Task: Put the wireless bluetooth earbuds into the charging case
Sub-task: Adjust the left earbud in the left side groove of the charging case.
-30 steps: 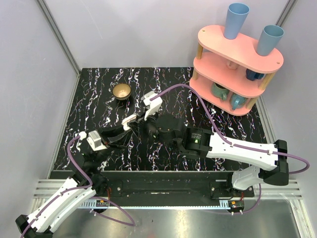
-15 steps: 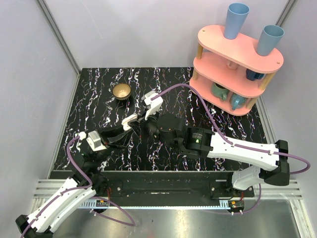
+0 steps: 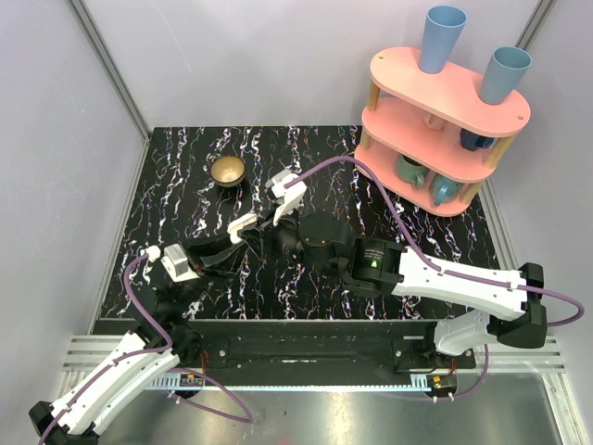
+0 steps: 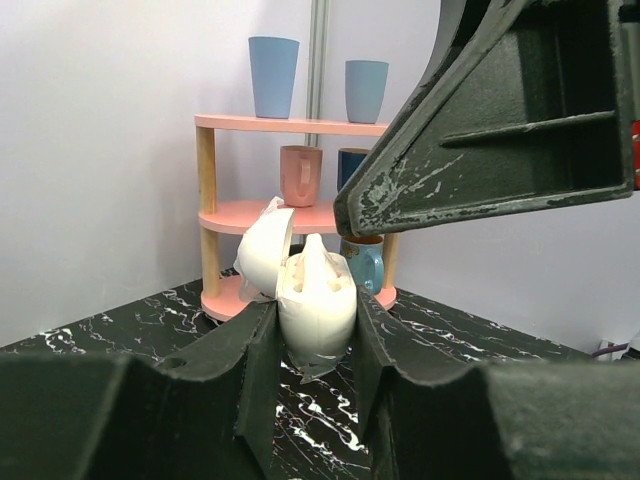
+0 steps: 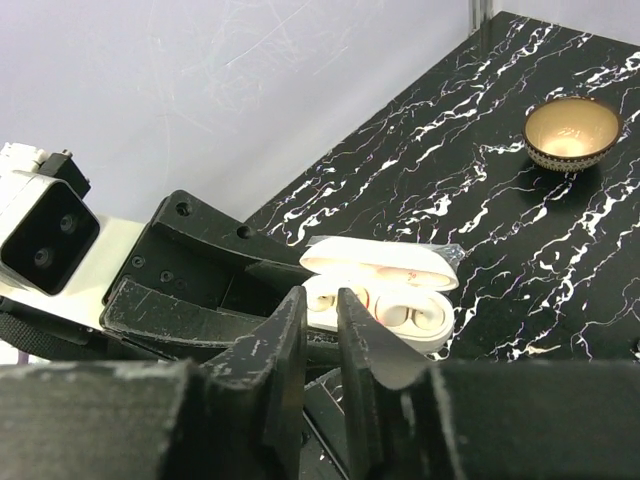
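The white charging case (image 4: 318,305) stands upright with its lid (image 4: 265,250) open, pinched between the two fingers of my left gripper (image 4: 315,330). It also shows in the right wrist view (image 5: 385,295) and the top view (image 3: 246,225). One white earbud (image 5: 415,315) sits in the right seat. Another white bud tip (image 4: 316,250) sticks up out of the case. My right gripper (image 5: 322,300) hovers just over the case's left seat, its jaws nearly together with nothing seen between them. Its finger (image 4: 480,130) looms over the case.
A brass bowl (image 3: 227,171) stands at the back left of the black marbled table (image 3: 185,185). A pink three-tier shelf (image 3: 445,120) with blue cups and mugs stands at the back right. Both arms meet near the table's middle.
The right arm's forearm has shifted slightly to the right. The left gripper and the case have stayed still.
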Tool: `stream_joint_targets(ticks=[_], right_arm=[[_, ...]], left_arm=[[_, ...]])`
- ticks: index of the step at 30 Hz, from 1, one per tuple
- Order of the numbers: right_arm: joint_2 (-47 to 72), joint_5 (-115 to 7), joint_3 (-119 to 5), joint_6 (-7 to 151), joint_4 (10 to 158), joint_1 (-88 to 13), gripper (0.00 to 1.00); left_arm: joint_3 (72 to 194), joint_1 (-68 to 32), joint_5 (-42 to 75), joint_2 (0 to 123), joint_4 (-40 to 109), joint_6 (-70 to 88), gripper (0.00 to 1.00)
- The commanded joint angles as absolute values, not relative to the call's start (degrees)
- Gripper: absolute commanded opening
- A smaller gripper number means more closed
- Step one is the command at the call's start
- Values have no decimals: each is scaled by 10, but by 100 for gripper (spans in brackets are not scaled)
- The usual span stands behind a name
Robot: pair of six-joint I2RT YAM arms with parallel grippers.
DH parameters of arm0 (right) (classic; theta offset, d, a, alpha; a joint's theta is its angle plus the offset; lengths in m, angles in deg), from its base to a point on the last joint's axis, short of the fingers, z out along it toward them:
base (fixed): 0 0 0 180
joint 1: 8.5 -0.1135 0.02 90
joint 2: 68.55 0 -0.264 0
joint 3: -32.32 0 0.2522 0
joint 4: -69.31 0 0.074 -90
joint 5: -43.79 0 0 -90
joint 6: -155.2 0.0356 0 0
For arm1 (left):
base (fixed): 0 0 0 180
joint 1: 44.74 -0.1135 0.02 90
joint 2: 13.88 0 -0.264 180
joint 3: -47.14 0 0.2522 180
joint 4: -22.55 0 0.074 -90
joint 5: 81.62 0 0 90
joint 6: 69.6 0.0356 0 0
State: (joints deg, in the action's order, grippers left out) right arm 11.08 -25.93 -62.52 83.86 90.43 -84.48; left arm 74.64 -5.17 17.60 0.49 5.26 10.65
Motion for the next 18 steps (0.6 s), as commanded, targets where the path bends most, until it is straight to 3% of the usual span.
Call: stream_joint_targets(ticks=[1, 4, 8, 11, 18], right_arm=[[84, -253, -637, 826, 897, -846, 30], [78, -248, -641, 823, 896, -846, 38], [69, -249, -648, 819, 894, -846, 41], [59, -251, -646, 836, 894, -842, 52], [36, -363, -629, 948, 901, -754, 65]], left_arm=[[765, -52, 173, 12, 16, 98, 0], [765, -52, 174, 13, 20, 98, 0], [765, -51, 177, 13, 26, 93, 0], [765, -52, 177, 9, 37, 92, 0], [768, -52, 178, -3, 63, 92, 0]])
